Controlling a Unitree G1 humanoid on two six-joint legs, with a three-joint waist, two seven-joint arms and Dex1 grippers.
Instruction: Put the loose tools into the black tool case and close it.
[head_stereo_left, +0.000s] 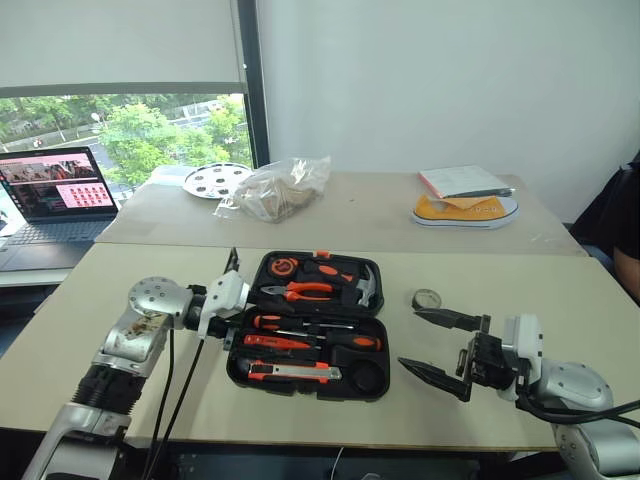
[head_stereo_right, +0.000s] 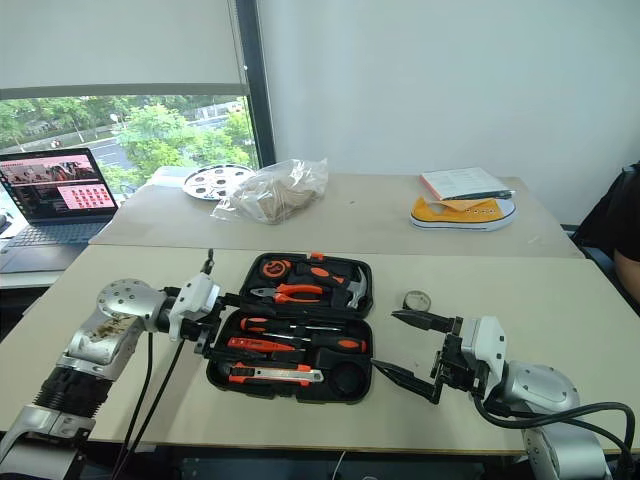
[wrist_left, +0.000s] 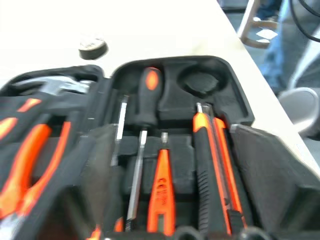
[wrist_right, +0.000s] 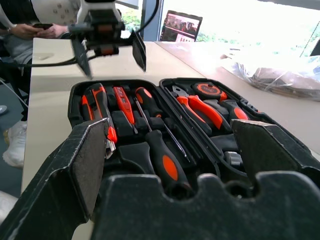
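While the black tool case (head_stereo_left: 310, 325) lies open on the table (head_stereo_left: 120, 290), the head views show its near half holding two long screwdrivers (head_stereo_left: 310, 342), a small tester screwdriver (head_stereo_left: 290, 322) and a utility knife (head_stereo_left: 295, 373). The far half holds pliers (head_stereo_left: 305, 291) and a hammer (head_stereo_left: 366, 285). The left gripper (head_stereo_left: 232, 300) hangs at the case's left edge, jaws apart, empty. The right gripper (head_stereo_left: 435, 345) sits just right of the case, spread wide, holding nothing.

From the left wrist, the utility knife (wrist_left: 212, 165) and tester screwdriver (wrist_left: 161, 192) rest in their slots.

From the right wrist, that gripper's fingers (wrist_right: 82, 165) frame the open case (wrist_right: 170, 130), with the left gripper (wrist_right: 107, 47) above its far edge.
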